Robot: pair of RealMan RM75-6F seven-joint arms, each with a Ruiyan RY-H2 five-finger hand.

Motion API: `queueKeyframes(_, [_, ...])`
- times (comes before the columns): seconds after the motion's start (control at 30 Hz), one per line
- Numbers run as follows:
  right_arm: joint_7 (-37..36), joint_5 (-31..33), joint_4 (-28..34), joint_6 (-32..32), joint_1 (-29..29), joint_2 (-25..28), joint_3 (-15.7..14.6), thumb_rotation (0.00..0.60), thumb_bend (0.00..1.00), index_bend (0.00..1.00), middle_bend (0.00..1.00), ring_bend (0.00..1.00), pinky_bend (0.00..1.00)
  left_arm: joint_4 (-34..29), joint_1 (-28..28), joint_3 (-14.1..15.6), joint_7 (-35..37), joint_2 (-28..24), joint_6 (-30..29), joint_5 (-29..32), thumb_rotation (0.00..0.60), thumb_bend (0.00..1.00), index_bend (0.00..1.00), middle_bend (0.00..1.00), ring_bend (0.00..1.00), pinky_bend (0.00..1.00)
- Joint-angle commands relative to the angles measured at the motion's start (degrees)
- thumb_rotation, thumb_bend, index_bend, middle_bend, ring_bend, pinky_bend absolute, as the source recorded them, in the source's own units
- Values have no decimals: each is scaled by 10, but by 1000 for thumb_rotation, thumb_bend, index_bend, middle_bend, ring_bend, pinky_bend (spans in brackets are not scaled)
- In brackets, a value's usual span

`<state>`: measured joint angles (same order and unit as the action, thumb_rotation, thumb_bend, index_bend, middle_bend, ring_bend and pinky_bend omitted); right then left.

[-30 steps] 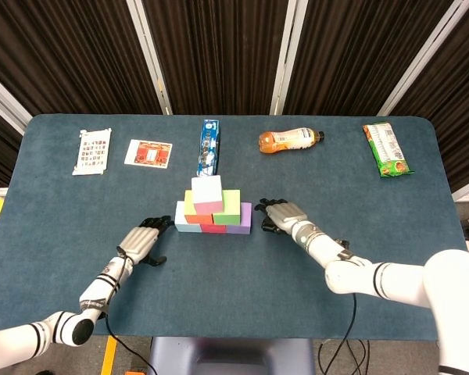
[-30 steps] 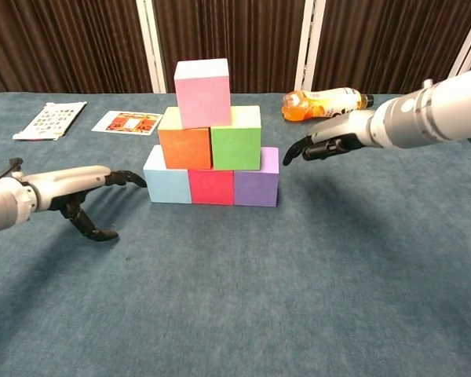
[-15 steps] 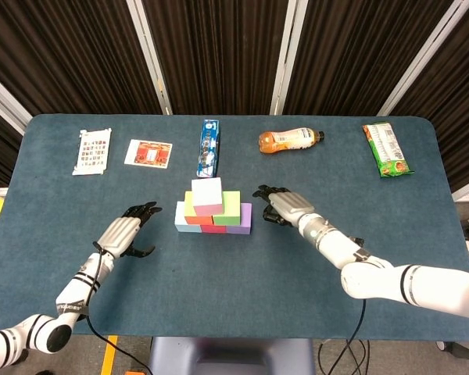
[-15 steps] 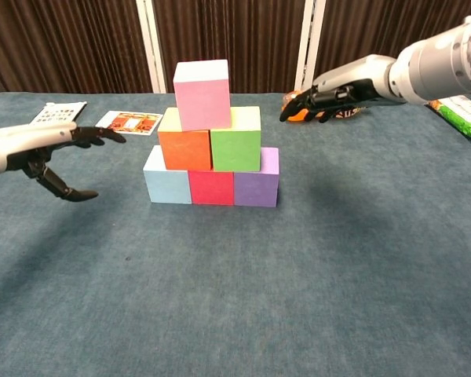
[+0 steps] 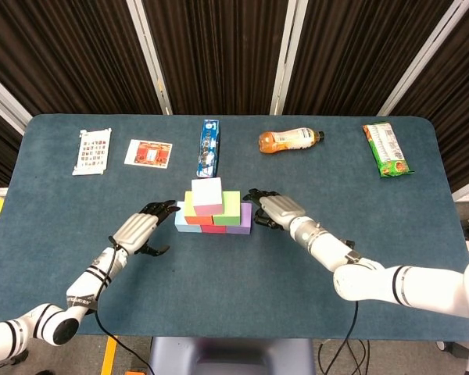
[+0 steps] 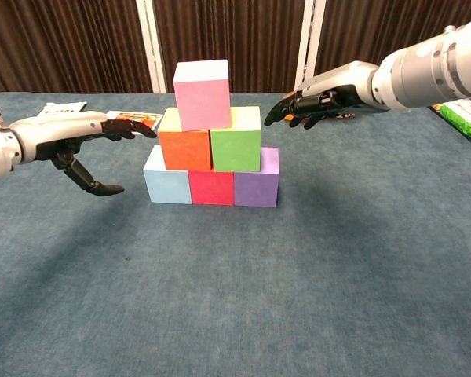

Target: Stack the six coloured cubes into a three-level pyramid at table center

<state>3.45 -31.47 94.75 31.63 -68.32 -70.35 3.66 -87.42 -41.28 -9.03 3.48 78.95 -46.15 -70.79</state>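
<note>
From the head view, the pyramid of cubes stands complete near the middle of the table (image 5: 78,258): a light blue cube (image 5: 186,225), a red cube (image 5: 213,228) and a purple cube (image 5: 241,222) in the bottom row, an orange and a green cube (image 5: 227,205) above them, and a pink cube (image 5: 207,195) on top. The left robot hand (image 5: 139,232) sits just left of the stack with fingers spread and nothing in it; the right robot hand (image 5: 271,208) sits just right of it, about half open and empty. Along the far edge lie a card sheet (image 5: 91,151), a small packet (image 5: 148,152), a toothbrush pack (image 5: 209,147), a bottle (image 5: 289,140) and a snack bar (image 5: 388,148). From the chest view, the orange cube (image 6: 185,147) and its neighbours sit flush and square, and both robot hands hover at second-row height, near the stack but apart from it. The building looks finished; what remains, I judge, is a light squaring-up or a careful move away without bumping the top cube.
</note>
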Motion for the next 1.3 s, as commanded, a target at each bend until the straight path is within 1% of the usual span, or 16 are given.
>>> queueKeyframes(0.03, [-3, 1, -1, 1, 3, -3, -2, 145, 1000, 210, 0, 0, 0, 0, -1, 5, -7, 5, 1, 2, 600, 329, 101, 0, 0, 0])
queueKeyframes(0.3, [-4, -1, -6, 4, 6, -13, -2, 146, 1000, 210, 0, 0, 0, 1, -2, 14, -12, 16, -3, -2, 600, 329, 101, 0, 0, 0])
queueKeyframes(0.93, [-1, 6, -13, 13, 1, -36, 5, 146, 1000, 207, 0, 0, 0, 10, -13, 15, -18, 25, 1, 2, 600, 326, 101, 0, 0, 0])
queueKeyframes(1.3, [9, 11, -5, 27, 3, -34, 1, 147, 1000, 199, 0, 0, 0, 15, -13, 18, -14, 24, -1, 0, 600, 329, 101, 0, 0, 0])
